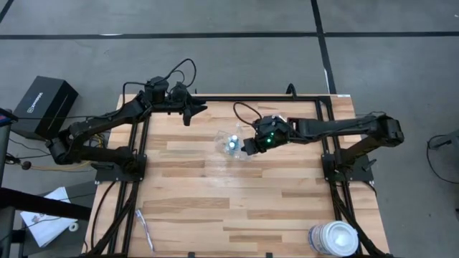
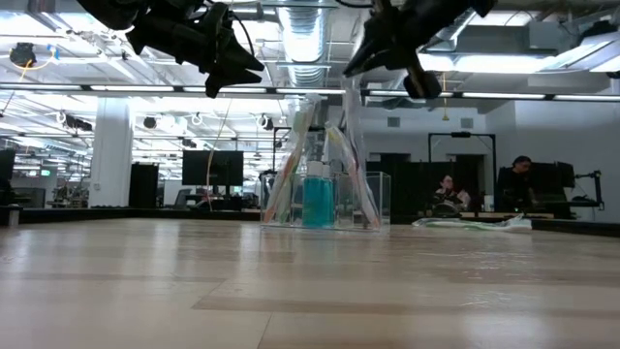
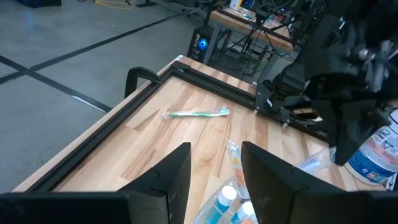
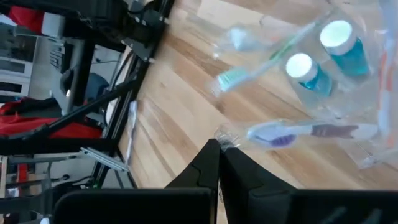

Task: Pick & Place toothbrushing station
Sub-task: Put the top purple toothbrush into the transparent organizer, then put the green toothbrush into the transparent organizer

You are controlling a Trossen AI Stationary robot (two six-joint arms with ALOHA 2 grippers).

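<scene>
My right gripper (image 1: 249,147) hangs above the worktop (image 1: 215,208) with its jaws pressed together and holding a wrapped toothbrush by its wrapper end, just beside the clear container (image 1: 234,145) at mid-worktop, which lies toward my left from the fingertips. It holds toothbrushes (image 2: 287,165) leaning upward and two teal bottles (image 2: 318,201). My left gripper (image 1: 188,112) waits near the far edge, jaws spread and empty. One loose toothbrush (image 1: 144,229) lies by the near left edge, lengthwise toward me, nearer my left arm, I judge.
</scene>
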